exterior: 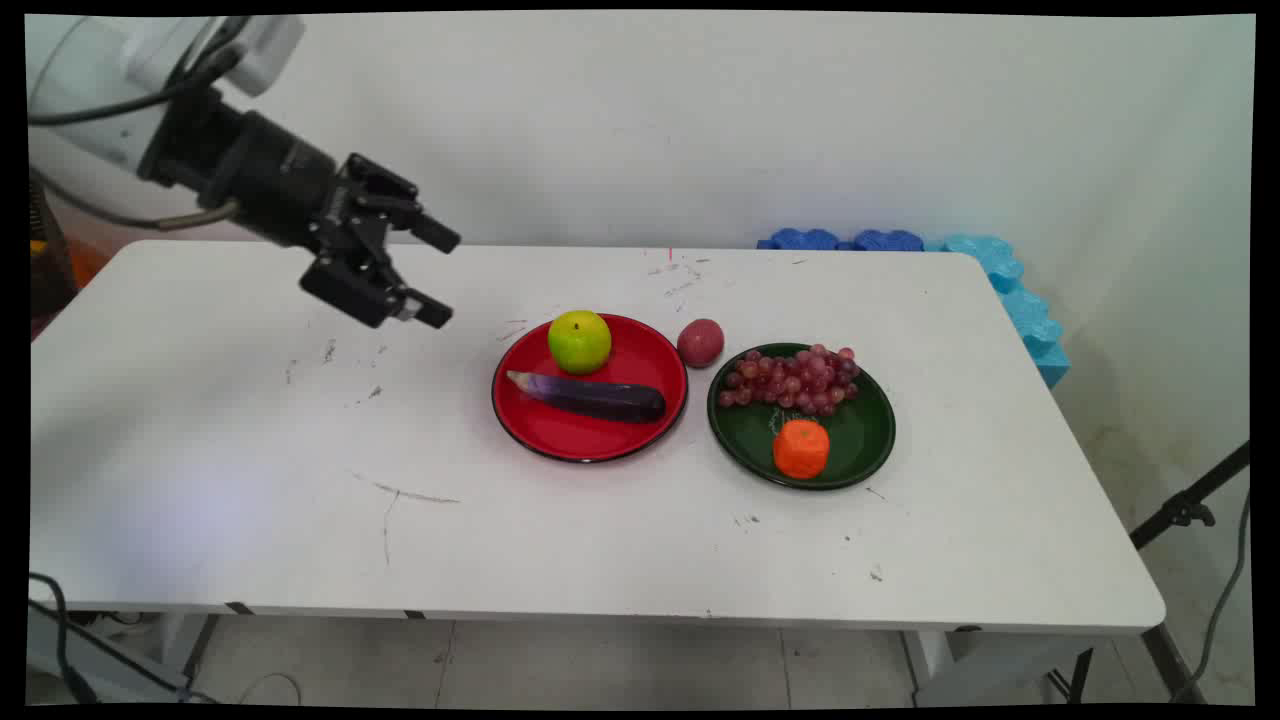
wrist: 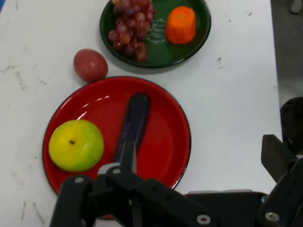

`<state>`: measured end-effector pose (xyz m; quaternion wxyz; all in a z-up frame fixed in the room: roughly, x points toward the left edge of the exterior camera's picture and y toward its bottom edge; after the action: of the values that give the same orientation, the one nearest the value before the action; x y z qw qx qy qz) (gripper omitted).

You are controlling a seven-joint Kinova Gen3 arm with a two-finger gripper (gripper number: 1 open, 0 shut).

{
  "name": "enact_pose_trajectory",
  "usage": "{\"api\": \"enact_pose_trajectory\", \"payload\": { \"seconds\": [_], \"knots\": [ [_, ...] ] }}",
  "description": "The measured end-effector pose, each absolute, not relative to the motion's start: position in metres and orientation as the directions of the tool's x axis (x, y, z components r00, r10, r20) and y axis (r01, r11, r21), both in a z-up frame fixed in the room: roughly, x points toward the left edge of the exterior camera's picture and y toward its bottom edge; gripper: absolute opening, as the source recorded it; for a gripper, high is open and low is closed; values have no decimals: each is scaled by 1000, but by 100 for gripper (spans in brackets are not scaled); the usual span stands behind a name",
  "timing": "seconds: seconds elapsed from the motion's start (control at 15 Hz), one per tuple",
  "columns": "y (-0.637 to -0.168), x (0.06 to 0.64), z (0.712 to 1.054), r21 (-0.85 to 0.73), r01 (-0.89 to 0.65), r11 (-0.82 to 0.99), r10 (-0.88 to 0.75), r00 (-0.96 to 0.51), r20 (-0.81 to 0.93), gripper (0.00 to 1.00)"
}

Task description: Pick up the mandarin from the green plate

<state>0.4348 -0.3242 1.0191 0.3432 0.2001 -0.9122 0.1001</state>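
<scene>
Eggplant [exterior: 590,397], dark purple, lies across my red plate [exterior: 530,430] at frame centre, just below one green apple [exterior: 579,341]; I judge it light, smooth, maybe slippery, best pinched across its middle. My claw [exterior: 432,278] hangs upper left, spread wide, holding nothing. Rightward: one reddish potato [exterior: 700,343] on the tabletop [exterior: 250,480], one green plate [exterior: 865,435] with one grape bunch [exterior: 795,379] and one orange [exterior: 801,449].

In the hand view the gripper's linkage covers the near rim of the red plate [wrist: 176,118] and the pale end of the eggplant [wrist: 135,123]. The picture's top edge cuts off the grapes [wrist: 130,28] and the green plate [wrist: 161,54].
</scene>
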Motion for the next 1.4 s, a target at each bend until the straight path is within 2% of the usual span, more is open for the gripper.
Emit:
{"api": "enact_pose_trajectory", "payload": {
  "seconds": [0.33, 0.67, 1.0, 1.4],
  "knots": [
    [-346, 386, 1036, -23, -431, 902, -316, -696, 644, 100],
    [-375, 325, 1039, -19, -424, 905, -325, -722, 610, 100],
    [-404, 259, 1016, -24, -424, 906, -336, -750, 569, 100],
    [-435, 187, 964, -13, -445, 896, -375, -771, 514, 100]
  ]
}}
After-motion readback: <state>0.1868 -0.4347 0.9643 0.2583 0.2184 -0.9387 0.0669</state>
